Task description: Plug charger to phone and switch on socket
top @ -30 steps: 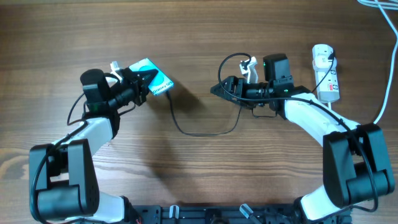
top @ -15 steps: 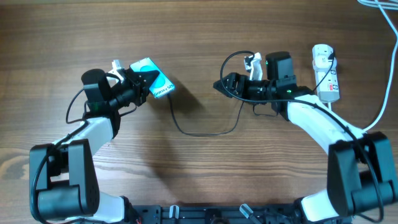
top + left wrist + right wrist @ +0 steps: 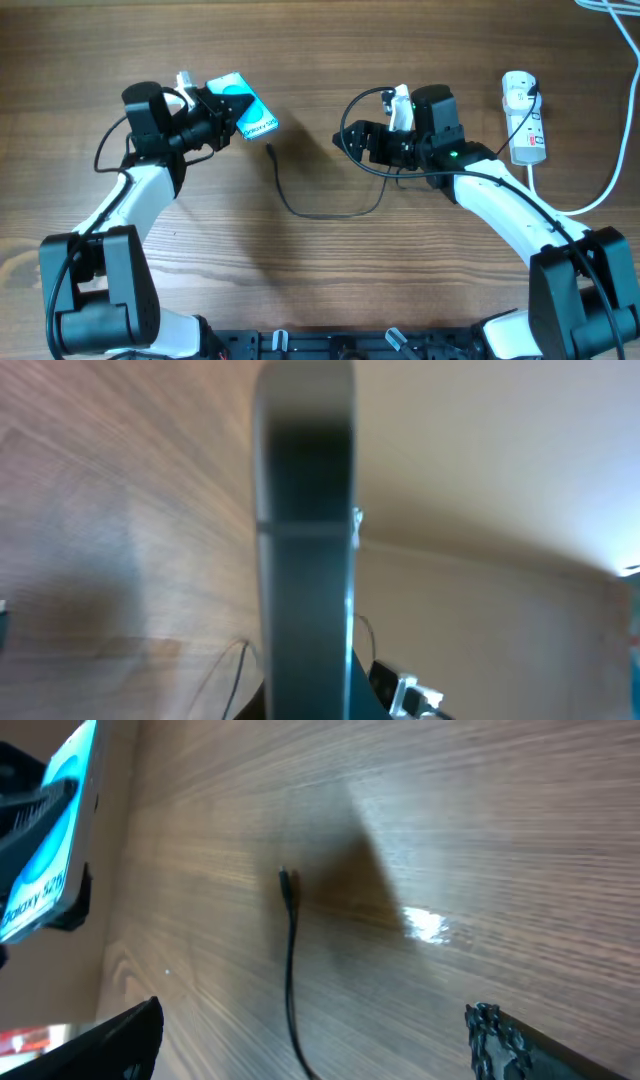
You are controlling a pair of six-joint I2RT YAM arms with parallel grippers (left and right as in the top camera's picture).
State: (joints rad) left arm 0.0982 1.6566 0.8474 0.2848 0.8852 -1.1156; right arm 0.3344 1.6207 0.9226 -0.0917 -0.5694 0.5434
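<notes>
Overhead: left claw (image 3: pixel 224 118) clamps the phone (image 3: pixel 250 112).
Empty, the right claw (image 3: pixel 352 142) gapes near the charger (image 3: pixel 291 960) lying on the bench (image 3: pixel 320 290).

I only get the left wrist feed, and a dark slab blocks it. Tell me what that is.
Observer: That is the phone, seen edge-on. The left pincer grips it, with the screen facing the overhead camera.
Operator: Report the charger.
Observer: The charger is unplugged. Its free end lies on the table, close to the phone but not touching it.
Operator: Give me the right pincer.
Observer: The right pincer is open and empty.
</notes>
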